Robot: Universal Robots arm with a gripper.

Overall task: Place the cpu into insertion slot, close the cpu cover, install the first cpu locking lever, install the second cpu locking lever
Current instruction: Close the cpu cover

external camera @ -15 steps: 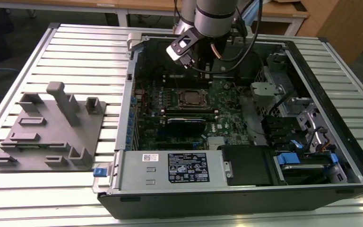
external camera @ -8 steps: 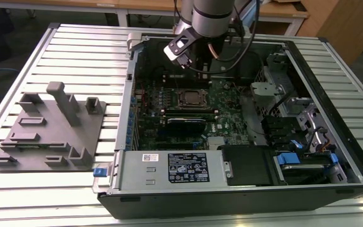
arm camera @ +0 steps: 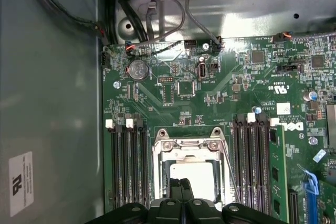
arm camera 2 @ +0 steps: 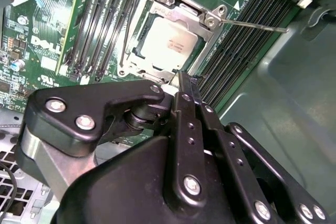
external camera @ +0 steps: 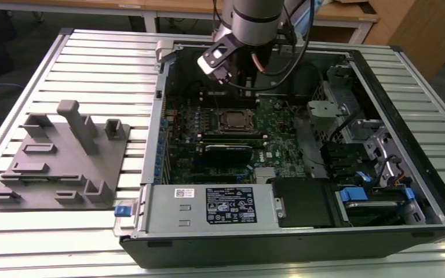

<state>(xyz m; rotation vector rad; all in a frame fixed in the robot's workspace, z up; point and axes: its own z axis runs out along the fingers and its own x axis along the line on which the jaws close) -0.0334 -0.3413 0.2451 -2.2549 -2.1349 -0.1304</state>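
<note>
Tool (arm camera 2: 184, 78): black linkage type, tips pressed together, nothing pinched. Hangs just above the socket's edge in both wrist views.

Item 1: small flat square cpu (arm camera 2: 169, 43), silvery-grey metal top. Seated in the dark-framed square insertion slot (arm camera 2: 137, 51) on the green motherboard (arm camera: 157, 93).

Item 2: thin silvery metal cpu cover (arm camera 2: 185, 13), square frame w/ large cut-out. Lies down over the chip's edges.

Item 3: thin wire locking lever (arm camera 2: 254, 25). Sticks out sideways over the long black memory slots (arm camera 2: 247, 45); looks unlatched.

Item 4: second wire lever (arm camera 2: 129, 30), along the opposite side. Latched or not: can't tell.

Step in hand (judged): lever install, cpu & cover done.

Handling, my view: push w/ closed tips near the lever's free end, go slow, guide it down & under its hook. Wire looks springy and may slip off. Keep clear of mem. slots & cover.
</note>
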